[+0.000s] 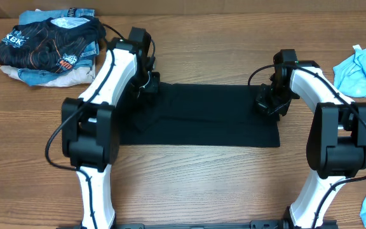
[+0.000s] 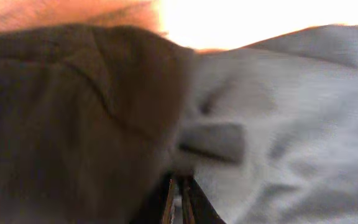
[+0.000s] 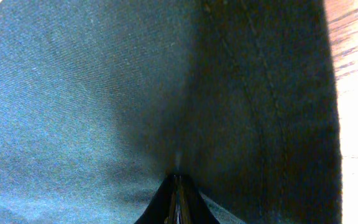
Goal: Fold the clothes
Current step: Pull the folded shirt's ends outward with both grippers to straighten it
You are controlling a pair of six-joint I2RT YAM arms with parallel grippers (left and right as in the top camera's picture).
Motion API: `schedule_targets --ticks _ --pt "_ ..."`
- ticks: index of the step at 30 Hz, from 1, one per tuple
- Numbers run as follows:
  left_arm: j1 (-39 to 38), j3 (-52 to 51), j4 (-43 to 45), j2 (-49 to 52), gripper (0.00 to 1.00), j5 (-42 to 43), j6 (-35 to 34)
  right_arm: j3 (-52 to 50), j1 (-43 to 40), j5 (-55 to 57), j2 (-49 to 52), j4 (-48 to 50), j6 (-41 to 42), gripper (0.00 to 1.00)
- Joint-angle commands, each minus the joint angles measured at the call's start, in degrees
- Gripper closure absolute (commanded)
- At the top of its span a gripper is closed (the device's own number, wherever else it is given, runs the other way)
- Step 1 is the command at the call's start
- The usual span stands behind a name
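Where my left gripper [image 2: 178,202] meets the cloth, its fingers stand nearly together, pinching a raised fold of the black T-shirt [image 1: 208,117] near its left end. My right gripper [image 3: 176,198] is clamped tip to tip on the same fabric, close to the hem at the right end. The shirt lies as a wide flat band across the middle of the table [image 1: 202,184], between my two arms. A heap of printed clothes [image 1: 49,44] sits at the far left. A pale blue garment [image 1: 364,70] lies at the right edge, well apart from the shirt.
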Motion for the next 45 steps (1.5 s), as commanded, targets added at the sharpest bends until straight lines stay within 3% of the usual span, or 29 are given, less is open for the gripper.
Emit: schedule_targets --ticks 1,5,15,24,30,34,41,45 --pt "1.6 -0.5 0.5 2.1 0.91 -2.0 0.5 -1.1 0.1 -0.1 -1.3 0.4 0.2 0.96" --pt "4.0 -0.5 1.2 2.1 0.89 -6.4 1.6 -1.1 0.1 -0.1 -1.3 0.5 0.2 0.96" --pt "11.9 0.2 3.3 2.1 0.8 -6.6 5.2 -1.1 0.1 2.7 -1.3 0.2 0.2 0.96" --pt "15.5 7.6 -1.5 2.1 0.76 -6.6 5.2 -1.5 0.1 3.1 -1.3 0.2 0.2 0.96" --pt "15.5 18.5 -8.6 2.1 0.78 -6.6 5.2 -3.0 0.1 4.0 -1.3 1.1 1.1 0.96" --pt "15.2 25.7 -13.7 2.1 0.76 -4.2 4.3 -3.2 0.0 10.6 -1.3 1.1 6.0 0.96" --pt "12.7 27.1 -17.8 2.1 0.74 4.5 5.8 -1.6 -3.7 11.9 -1.3 0.2 9.1 0.96" --pt "9.3 26.0 -18.3 2.1 0.62 5.9 7.6 1.0 -5.6 11.9 -1.3 -1.4 7.6 0.96"
